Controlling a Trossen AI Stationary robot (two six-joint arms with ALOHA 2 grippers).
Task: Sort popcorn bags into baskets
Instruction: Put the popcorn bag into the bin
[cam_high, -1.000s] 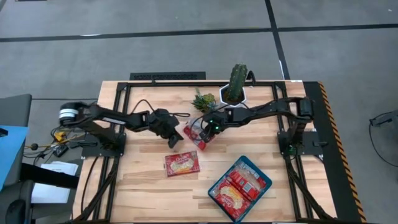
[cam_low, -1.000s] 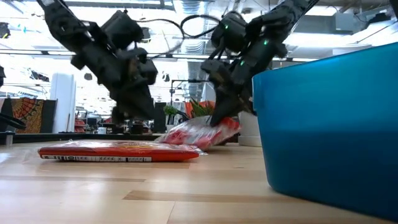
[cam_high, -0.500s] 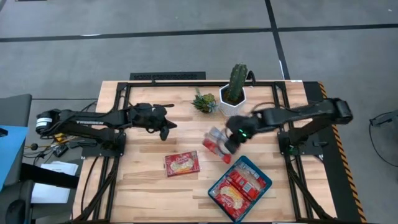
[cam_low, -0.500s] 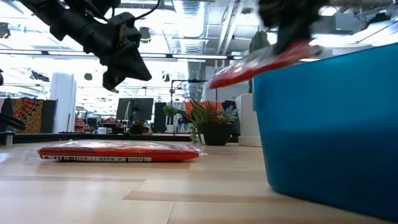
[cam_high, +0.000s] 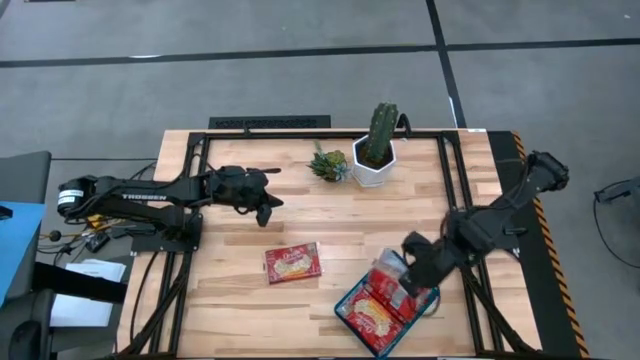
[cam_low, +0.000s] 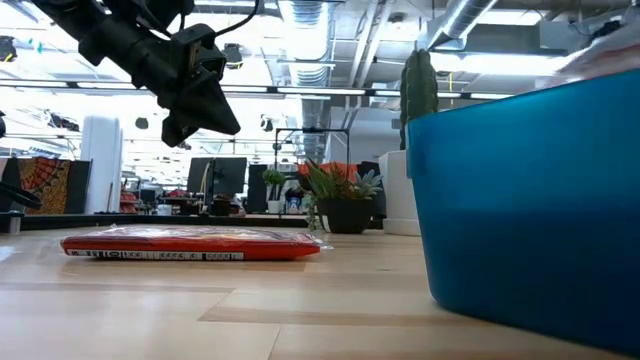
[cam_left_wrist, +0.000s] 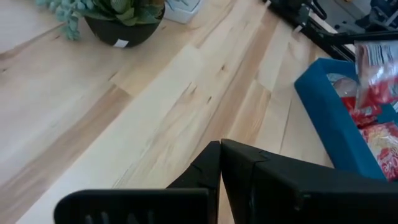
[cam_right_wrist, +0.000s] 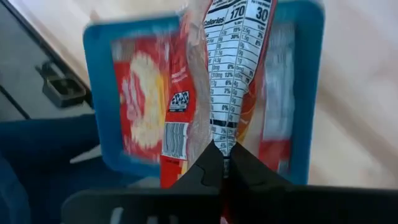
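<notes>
Sorting looks nearly finished to me: my right pincer (cam_high: 412, 272) holds a popcorn bag (cam_right_wrist: 231, 74) pinched over the teal basket (cam_high: 348, 298), which already carries several. One bag (cam_high: 292, 262) lies on the bench (cam_high: 230, 290); my left pincer (cam_high: 268, 208), fingers together and empty, hovers well apart.

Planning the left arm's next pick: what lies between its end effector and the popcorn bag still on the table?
Nothing: in the high view only bare table separates the left end effector from the popcorn bag.

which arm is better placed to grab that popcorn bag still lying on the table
Left. The left gripper, shut and empty, hangs just beyond the loose popcorn bag. The right gripper is shut on another bag over the teal tray.
</notes>
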